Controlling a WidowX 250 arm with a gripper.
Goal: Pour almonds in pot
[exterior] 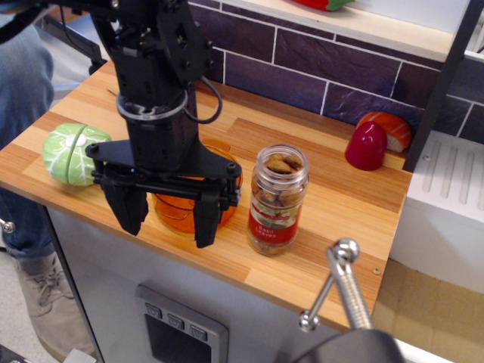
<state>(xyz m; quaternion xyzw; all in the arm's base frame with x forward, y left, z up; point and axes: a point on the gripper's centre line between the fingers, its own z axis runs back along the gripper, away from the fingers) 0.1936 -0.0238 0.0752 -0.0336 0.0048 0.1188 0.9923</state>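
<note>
The almonds (280, 165) are brown nuts in a clear upright jar with a red and white label (275, 223), standing near the counter's front edge. The orange translucent pot (184, 208) sits just left of the jar, mostly hidden behind my gripper. My black gripper (169, 217) hangs over the front of the pot, left of the jar, open and holding nothing, its two fingers (207, 219) spread wide and pointing down.
A green cabbage toy (69, 153) lies at the counter's left edge. A red cup-like toy (366, 146) and an orange item (393, 127) sit at the back right by the purple tiled wall. A metal clamp handle (344, 280) sticks up at the front right.
</note>
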